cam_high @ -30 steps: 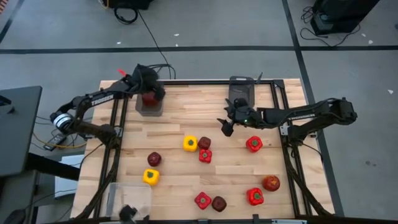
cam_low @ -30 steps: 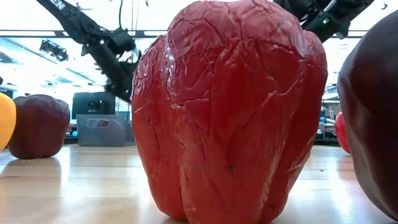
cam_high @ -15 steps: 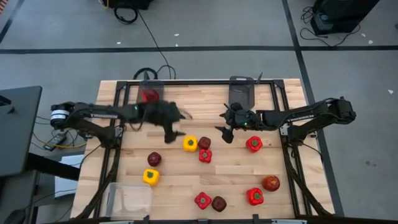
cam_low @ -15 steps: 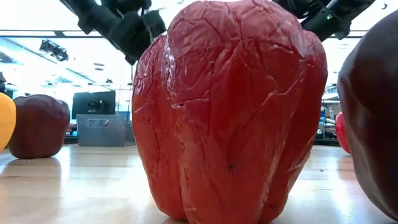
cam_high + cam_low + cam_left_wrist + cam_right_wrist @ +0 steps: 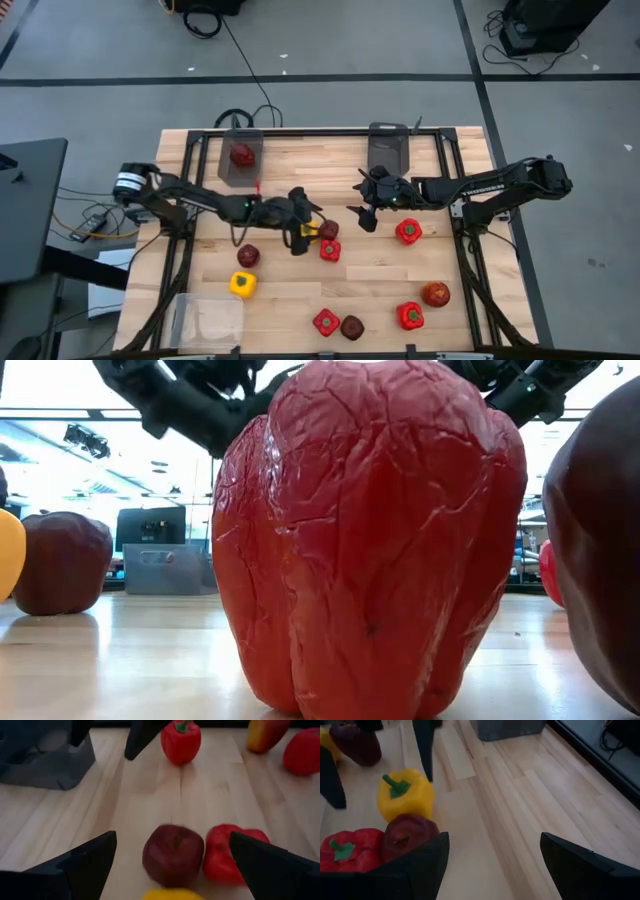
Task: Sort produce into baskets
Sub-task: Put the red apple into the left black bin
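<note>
In the high view the left end effector (image 5: 300,232) hangs over the middle of the desk (image 5: 280,300), its fingers spread wide and empty above a tight cluster: a yellow pepper (image 5: 306,230), a maroon apple (image 5: 328,230) and a red pepper (image 5: 330,250) touching one another. The right end effector (image 5: 363,205) hovers just right of centre, also spread and holding nothing, with another red pepper (image 5: 408,232) near it. A dark grey bin (image 5: 240,158) at the upper left of the desk holds one red piece (image 5: 241,154); a second grey bin (image 5: 388,150) sits upper centre, and a clear bin (image 5: 208,320) at lower left.
</note>
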`<state>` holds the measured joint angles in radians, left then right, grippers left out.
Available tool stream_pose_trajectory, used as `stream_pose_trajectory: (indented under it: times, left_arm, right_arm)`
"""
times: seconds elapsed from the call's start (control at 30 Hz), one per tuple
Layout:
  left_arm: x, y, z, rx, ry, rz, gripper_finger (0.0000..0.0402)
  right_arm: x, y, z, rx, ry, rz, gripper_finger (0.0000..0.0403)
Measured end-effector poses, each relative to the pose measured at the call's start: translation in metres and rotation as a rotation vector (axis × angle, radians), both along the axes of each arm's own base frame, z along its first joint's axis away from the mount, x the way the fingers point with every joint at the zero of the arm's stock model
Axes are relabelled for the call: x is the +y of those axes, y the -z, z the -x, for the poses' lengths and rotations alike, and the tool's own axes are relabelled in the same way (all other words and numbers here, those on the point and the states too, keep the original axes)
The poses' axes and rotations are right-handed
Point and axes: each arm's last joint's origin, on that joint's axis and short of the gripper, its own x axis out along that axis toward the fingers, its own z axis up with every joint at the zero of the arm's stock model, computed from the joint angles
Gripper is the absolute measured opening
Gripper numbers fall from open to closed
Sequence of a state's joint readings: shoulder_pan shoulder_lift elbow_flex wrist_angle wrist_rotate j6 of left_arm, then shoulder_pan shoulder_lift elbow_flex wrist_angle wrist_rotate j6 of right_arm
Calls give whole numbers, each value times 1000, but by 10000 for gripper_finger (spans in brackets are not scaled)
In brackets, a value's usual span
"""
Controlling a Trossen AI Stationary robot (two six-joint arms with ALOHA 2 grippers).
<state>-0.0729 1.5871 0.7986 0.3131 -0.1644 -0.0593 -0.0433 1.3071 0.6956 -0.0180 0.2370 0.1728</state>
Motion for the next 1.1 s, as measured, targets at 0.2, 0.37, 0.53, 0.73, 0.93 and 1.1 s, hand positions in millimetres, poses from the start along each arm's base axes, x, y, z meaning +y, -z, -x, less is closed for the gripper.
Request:
stream_pose_trajectory:
  times: [0.2, 0.37, 0.53, 0.73, 0.93, 1.1]
  left_arm:
    - [12, 18, -19, -12, -48, 31, 393]
    - [12, 31, -40, 75, -14, 72, 393]
    - [12, 26, -52, 215, -12, 67, 393]
    - [14, 21, -58, 277, -41, 56, 393]
    - [17, 29, -61, 290, -81, 97, 392]
    - [20, 42, -62, 325, -110, 118, 392]
  right_arm:
    - [0, 0, 0, 13, -22, 30, 322]
    - [-1, 2, 2, 38, -24, 34, 322]
    - [-1, 6, 5, 91, -20, 26, 323]
    - [-1, 7, 6, 111, -18, 26, 323]
    - [-1, 7, 6, 112, -18, 26, 323]
    - [0, 8, 7, 114, -17, 24, 323]
